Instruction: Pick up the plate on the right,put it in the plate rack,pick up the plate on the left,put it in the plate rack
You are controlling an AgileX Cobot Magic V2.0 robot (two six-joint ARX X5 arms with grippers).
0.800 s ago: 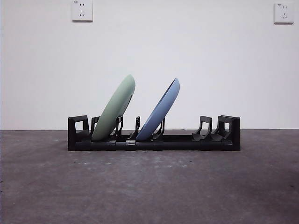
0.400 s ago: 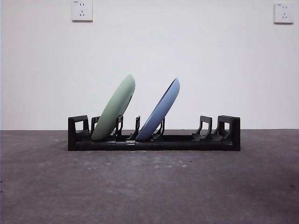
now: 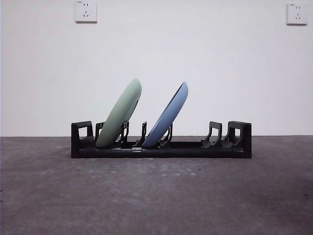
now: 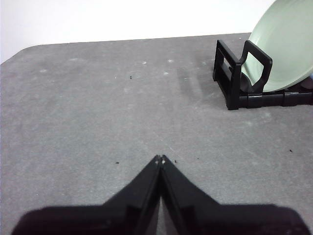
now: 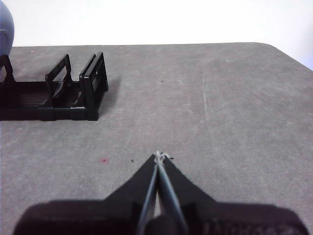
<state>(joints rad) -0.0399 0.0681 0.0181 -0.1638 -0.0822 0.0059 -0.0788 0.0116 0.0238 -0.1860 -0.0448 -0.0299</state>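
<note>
The plate rack stands on the grey counter, holding the green plate and blue plate tilted between its dividers. Left hand and right hand hover clear of the rack, both pressed together, empty.

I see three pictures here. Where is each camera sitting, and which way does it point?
Front view: low, at table height, looking level across at the plate rack holding the green plate and blue plate; no arm shows.
Left wrist view: on the left arm, looking over the shut left gripper toward the rack's green-plate end.
Right wrist view: on the right arm, over the shut right gripper toward the rack's other end.
All three share the rack.
</note>
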